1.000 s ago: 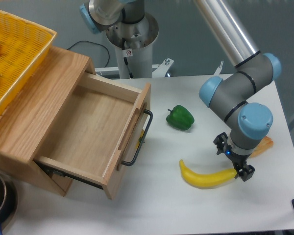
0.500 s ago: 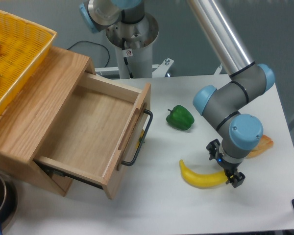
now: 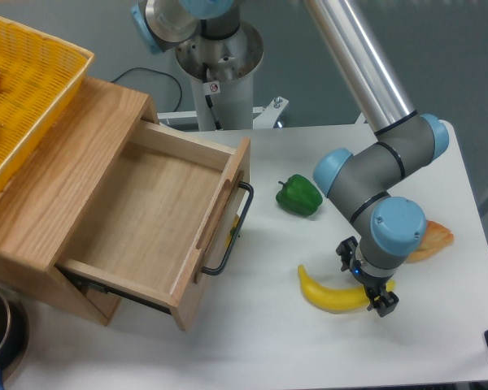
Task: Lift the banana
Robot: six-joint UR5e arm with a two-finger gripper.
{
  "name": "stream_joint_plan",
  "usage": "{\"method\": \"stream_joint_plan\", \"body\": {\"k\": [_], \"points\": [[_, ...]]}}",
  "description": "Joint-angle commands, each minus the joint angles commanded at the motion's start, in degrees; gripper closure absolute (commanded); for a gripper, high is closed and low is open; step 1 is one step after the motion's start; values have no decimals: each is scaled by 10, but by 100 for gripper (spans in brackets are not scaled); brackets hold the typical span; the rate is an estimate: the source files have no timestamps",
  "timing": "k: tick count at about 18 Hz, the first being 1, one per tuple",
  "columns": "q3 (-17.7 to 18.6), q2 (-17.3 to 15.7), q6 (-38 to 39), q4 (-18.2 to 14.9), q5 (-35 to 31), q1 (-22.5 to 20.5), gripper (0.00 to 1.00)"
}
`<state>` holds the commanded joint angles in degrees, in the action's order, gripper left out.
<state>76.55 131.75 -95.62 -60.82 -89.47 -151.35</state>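
The bright yellow curved banana [image 3: 329, 295] lies on the white table [image 3: 260, 341], front right of the green pepper. My gripper [image 3: 364, 279] hangs right over the banana's right end, its two dark fingers straddling that end, one behind and one in front. The jaws look spread apart around the banana. The banana rests flat on the table. Its right tip shows past the gripper.
A green pepper [image 3: 299, 196] sits behind the banana. A flat orange piece [image 3: 433, 241] lies to the right, partly behind the wrist. An open wooden drawer [image 3: 150, 219] with a black handle stands on the left. A yellow basket [image 3: 24, 89] sits on top of it.
The gripper has moved left and slightly down along the banana's right end, from beyond its tip to over it. The banana has not moved.
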Motion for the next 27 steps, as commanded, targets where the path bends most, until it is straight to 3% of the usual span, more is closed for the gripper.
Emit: {"method": "stream_joint_plan", "body": {"k": [7,13,19,27], "points": [[-1,4,-3,5,0,-1,26],[-4,8,-4,8,1,-4,32],[-3,9,-4,9,1,-6,63],[-3,-5,-4,7,2,-8,70]]}}
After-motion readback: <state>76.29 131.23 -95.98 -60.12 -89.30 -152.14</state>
